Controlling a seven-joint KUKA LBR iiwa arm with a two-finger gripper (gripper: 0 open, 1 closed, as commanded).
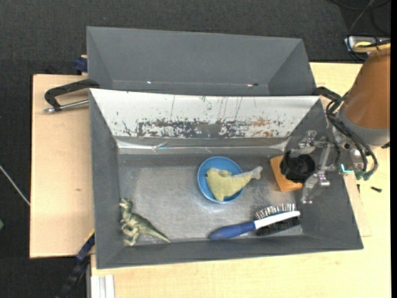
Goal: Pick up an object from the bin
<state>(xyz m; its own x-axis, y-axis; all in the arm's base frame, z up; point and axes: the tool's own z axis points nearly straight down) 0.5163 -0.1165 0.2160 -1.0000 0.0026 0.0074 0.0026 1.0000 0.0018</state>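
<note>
In the grey bin [104,185], a green toy dinosaur [138,223] lay in the near left corner. A blue bowl [203,174] with a pale yellow soft thing [226,180] stood in the middle. A brush with a blue handle [254,225] lay along the near wall, its bristle head at the right end. An orange block [280,180] sat near the right wall. The pincer [312,188] hung just beside this block, on its right. Whether the pincer was open, I could not tell; it visibly held nothing. The block seemed the nearest thing, lying to the pincer's left.
</note>
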